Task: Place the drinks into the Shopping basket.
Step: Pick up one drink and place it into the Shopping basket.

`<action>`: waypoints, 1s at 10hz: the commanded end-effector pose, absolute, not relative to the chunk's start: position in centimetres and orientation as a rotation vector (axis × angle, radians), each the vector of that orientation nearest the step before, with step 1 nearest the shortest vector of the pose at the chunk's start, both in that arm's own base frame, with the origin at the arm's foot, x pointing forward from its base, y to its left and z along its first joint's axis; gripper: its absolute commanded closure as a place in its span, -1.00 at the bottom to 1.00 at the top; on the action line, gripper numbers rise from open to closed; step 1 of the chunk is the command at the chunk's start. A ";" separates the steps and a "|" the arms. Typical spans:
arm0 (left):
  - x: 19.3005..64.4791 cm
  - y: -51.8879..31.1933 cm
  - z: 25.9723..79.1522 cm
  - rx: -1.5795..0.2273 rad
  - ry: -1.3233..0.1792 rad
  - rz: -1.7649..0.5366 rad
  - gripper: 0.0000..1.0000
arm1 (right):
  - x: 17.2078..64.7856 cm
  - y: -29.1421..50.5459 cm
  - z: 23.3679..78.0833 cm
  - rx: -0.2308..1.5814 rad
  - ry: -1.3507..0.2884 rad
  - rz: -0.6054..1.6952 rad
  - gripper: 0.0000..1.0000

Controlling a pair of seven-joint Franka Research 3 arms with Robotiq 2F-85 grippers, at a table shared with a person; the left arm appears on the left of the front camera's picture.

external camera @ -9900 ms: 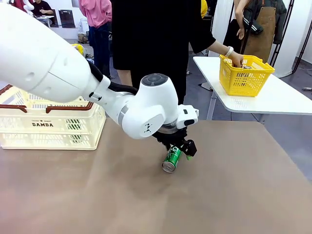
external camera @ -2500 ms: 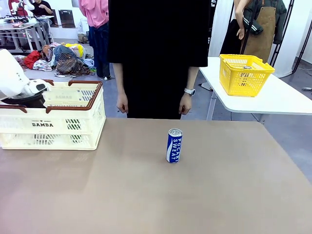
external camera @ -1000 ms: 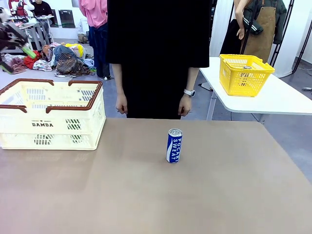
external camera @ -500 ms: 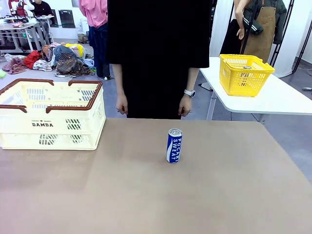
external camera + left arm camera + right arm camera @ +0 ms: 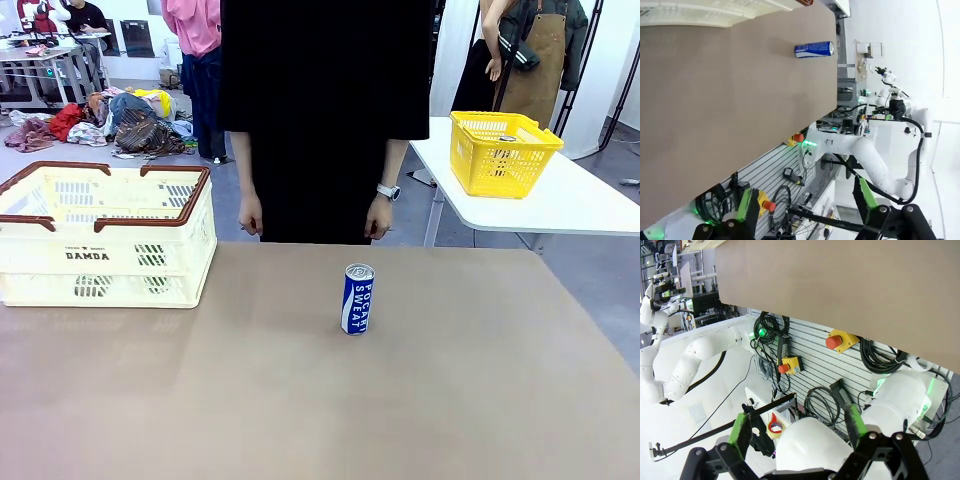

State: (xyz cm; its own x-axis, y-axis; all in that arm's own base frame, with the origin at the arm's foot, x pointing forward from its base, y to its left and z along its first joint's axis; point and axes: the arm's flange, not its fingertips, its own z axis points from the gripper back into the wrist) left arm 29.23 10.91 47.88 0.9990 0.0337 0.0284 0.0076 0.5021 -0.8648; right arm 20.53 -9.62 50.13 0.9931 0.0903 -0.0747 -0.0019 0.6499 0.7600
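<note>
- Standing upright near the middle of the brown table (image 5: 300, 410), a blue-and-white Pocari Sweat can (image 5: 358, 298) is sitting well apart from the basket.
- The Shopping basket (image 5: 40, 262), cream with a brown rim and handles, is resting at the table's far left. Its slotted wall is hiding whatever is lying inside.
- The left gripper (image 5: 807, 200) is hanging with its jaws spread wide and nothing between the green pads (image 5: 746, 205). Its wrist view is looking across the table at the can, which is showing sideways in that rolled picture.
- The right gripper (image 5: 797, 427) is likewise gaping and holding nothing, pointing at the robot's base and the cabling below the table edge.
- A person in black is standing at the far edge, with one hand (image 5: 250, 213) and the other hand (image 5: 379, 215) hanging down, touching nothing.
- A yellow basket (image 5: 503, 160) is sitting on a white side table (image 5: 570, 205) beyond, to the right.
</note>
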 end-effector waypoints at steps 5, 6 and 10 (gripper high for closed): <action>29.0 10.0 49.6 -1.017 -0.058 0.034 -1.00 | 20.6 -9.6 50.3 0.871 0.102 0.064 -1.00; 29.0 10.0 49.6 -1.017 -0.058 0.034 -1.00 | 20.6 -9.6 50.3 0.871 0.102 0.064 -1.00; 29.0 10.0 49.6 -1.017 -0.058 0.034 -1.00 | 20.6 -9.6 50.3 0.871 0.102 0.064 -1.00</action>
State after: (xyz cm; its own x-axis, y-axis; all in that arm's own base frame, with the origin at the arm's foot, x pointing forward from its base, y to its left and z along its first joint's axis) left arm 29.01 10.14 49.47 0.9985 0.0385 0.0397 0.0129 0.5359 -0.8442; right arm 20.53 -9.62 50.13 0.9931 0.0903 -0.0747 -0.0019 0.6499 0.7600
